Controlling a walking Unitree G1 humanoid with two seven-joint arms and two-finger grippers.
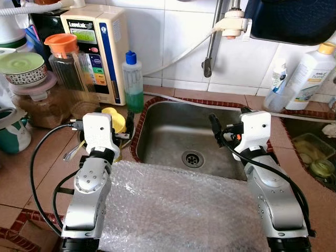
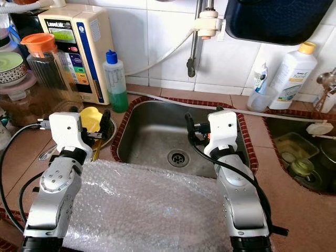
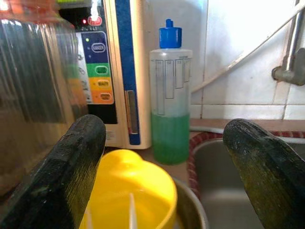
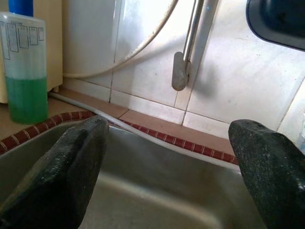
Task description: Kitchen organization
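Note:
A steel sink [image 1: 168, 131] lies ahead of me, with a sheet of bubble wrap [image 1: 173, 205] spread over its near edge and the counter. My left gripper [image 3: 164, 126] is open over a yellow plastic cup [image 3: 128, 191] that sits in a metal bowl [image 3: 190, 210] left of the sink. One of its black fingers [image 1: 129, 123] shows beside the white wrist housing. My right gripper [image 4: 167, 126] is open and empty above the sink's right part, pointing at the tiled back wall. A clear bottle of green liquid with a blue cap [image 1: 133, 81] stands behind the yellow cup.
A cream water machine [image 1: 97, 50], a jar with an orange lid [image 1: 65, 63] and stacked bowls [image 1: 23, 68] crowd the left counter. A tap pipe [image 1: 210, 47] hangs over the sink. White bottles [image 1: 310, 73] stand at the right, by a second basin [image 1: 310, 152] holding containers.

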